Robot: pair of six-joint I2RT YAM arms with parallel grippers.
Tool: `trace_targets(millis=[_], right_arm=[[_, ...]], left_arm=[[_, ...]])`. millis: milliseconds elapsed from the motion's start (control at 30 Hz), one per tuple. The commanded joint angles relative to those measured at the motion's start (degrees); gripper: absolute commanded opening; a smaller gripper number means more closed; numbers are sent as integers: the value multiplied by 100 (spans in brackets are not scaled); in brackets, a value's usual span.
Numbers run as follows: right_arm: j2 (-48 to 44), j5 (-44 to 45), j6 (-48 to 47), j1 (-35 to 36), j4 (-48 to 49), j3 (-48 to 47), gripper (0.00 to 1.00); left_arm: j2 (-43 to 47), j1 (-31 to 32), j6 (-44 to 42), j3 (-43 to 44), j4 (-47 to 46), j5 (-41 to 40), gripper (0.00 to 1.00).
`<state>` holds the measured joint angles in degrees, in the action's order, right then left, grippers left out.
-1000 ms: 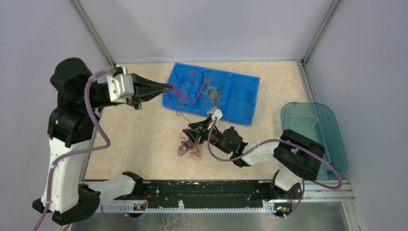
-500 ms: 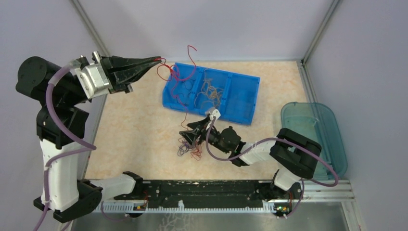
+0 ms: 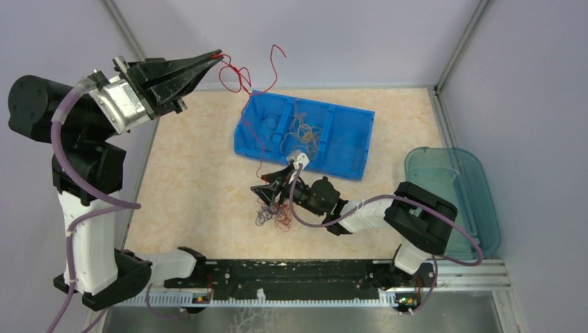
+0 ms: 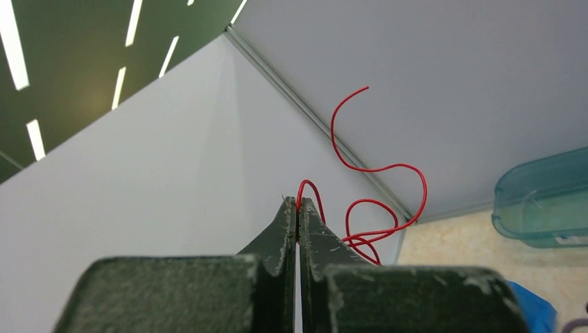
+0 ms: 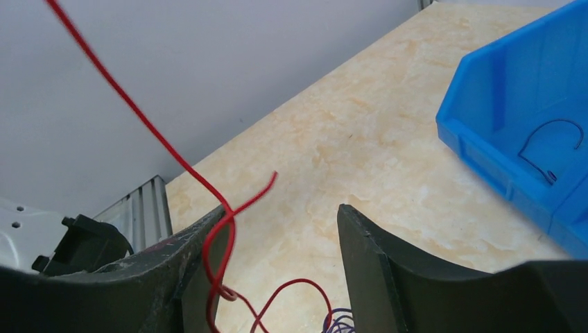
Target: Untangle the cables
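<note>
**Left pincer** [image 3: 215, 55]: hovering high over the table [image 3: 194, 173], its jaws pressing together on the tip of a red cable [image 4: 378, 168]. The strand is curling in loops just beyond the fingertips. One loose end is arching upward, and the remainder is trailing down and away toward the right pincer.

**Right pincer** [image 3: 269, 196]: hovering well above the table, jaws standing apart and gripping nothing. The red cable is running between its fingers, close against the left-hand finger [image 5: 194, 257]; whether it is actually touching cannot be told.

**Tangle of cables** [image 3: 272, 216]: red and purple strands lying heaped on the table directly beneath the right pincer.

**Blue bin** [image 3: 350, 152]: sitting on the table just beyond the right pincer, below and right of the left pincer. Orange-yellow strands [image 3: 303, 133] are lying in its middle compartment. A dark strand [image 5: 548, 122] is lying in the compartment nearest the left pincer.

**Teal tub** [image 3: 478, 187]: resting well apart from both pincers, off to the right pincer's right.
</note>
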<state>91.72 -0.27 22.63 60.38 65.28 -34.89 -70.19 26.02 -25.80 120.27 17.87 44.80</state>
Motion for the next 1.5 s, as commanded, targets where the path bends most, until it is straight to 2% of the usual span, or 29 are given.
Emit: trace_targets(millis=[0, 233, 467, 800, 967, 1133, 1200, 1267, 1367, 1467], right_arm=[[408, 7, 51, 79, 287, -295, 57], [1069, -3, 254, 79, 522, -325, 54], [1448, 203, 466, 112, 924, 119, 52], [1688, 503, 572, 171, 1244, 463, 47], [1750, 648, 591, 180, 1242, 604, 47], [1715, 945, 586, 176, 1068, 730, 47], [1694, 1012, 564, 176, 1119, 803, 48], [1629, 1006, 545, 177, 1244, 871, 48], [1248, 904, 439, 179, 1242, 869, 53], [436, 668, 190, 178, 961, 797, 65]], left_arm=[[-137, 16, -56, 490, -543, -166, 0], [-200, 12, -460, 826, -1235, -528, 0], [16, 8, -1694, 399, -2406, -1390, 0], [-322, 2, -2993, 907, -3765, -2062, 0], [-506, 3, -3723, 1154, -4346, -2164, 0], [-767, 8, -4801, 1478, -4916, -1949, 0], [-891, 0, -4923, 1745, -4947, -1889, 0], [-792, 1, -4692, 1800, -4501, -1974, 0], [-277, -2, -4300, 931, -4055, -2000, 0], [159, -9, -3711, 209, -3298, -1752, 0]])
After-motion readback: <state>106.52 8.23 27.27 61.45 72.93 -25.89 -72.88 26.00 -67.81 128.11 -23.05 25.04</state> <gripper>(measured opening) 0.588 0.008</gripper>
